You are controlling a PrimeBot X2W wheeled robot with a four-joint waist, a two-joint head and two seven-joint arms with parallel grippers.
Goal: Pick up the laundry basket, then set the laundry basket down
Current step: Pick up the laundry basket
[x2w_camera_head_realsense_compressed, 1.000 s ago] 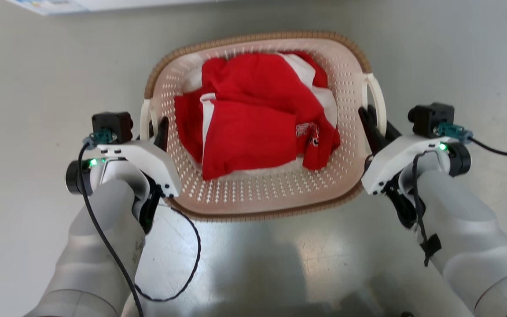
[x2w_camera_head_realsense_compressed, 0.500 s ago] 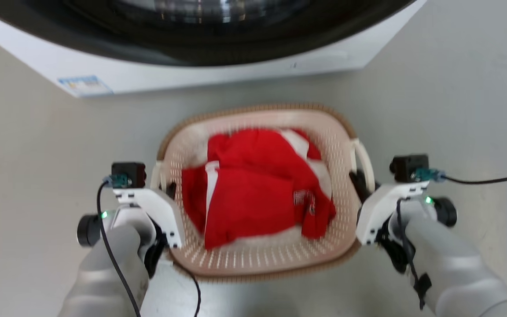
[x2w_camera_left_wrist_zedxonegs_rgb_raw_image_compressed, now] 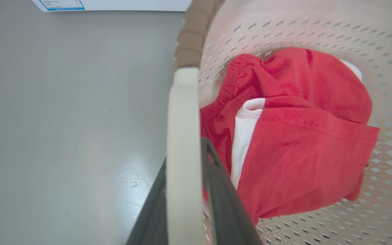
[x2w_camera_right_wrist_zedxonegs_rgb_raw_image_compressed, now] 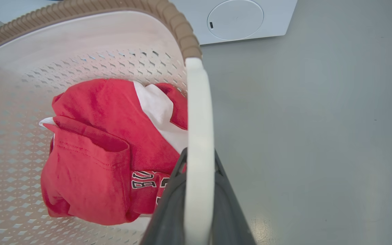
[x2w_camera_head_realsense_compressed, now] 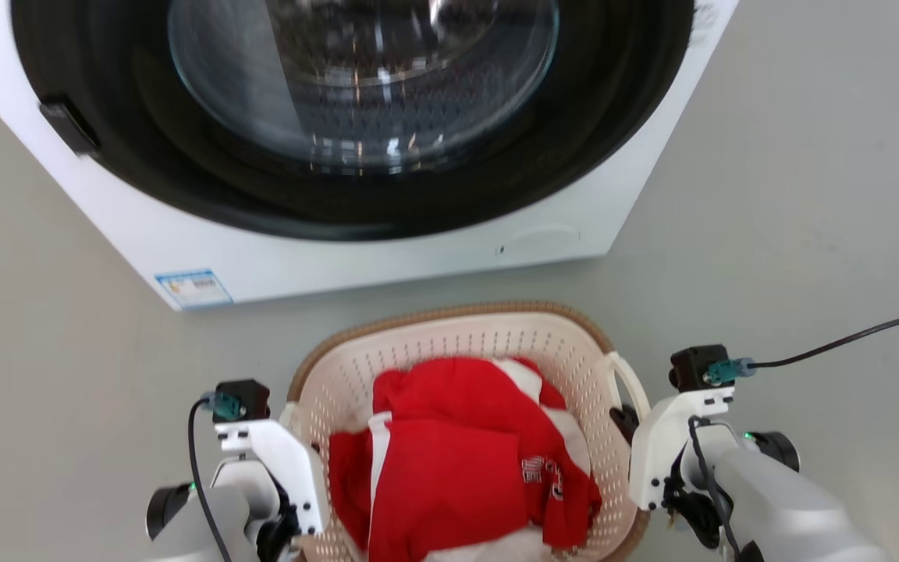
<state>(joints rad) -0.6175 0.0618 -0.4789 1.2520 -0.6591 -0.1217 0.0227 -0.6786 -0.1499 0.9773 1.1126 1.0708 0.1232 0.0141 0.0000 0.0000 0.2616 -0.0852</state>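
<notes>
Washer behind laundry basket; garment inside basket.

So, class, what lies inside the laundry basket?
A crumpled red and white garment with dark lettering lies inside the laundry basket. It covers most of the floor, so anything beneath it cannot be seen.

Matt plastic laundry basket, woven-look rim, soft red cloth, glossy washer door, seemingly smooth floor

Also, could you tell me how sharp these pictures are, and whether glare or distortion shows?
Head view: mostly sharp, bright reflections on the washer's door glass. Left wrist view: the laundry basket wall bows from the wide lens, its left handle soft. Right wrist view: right handle soft, red shirt crisp.
</notes>
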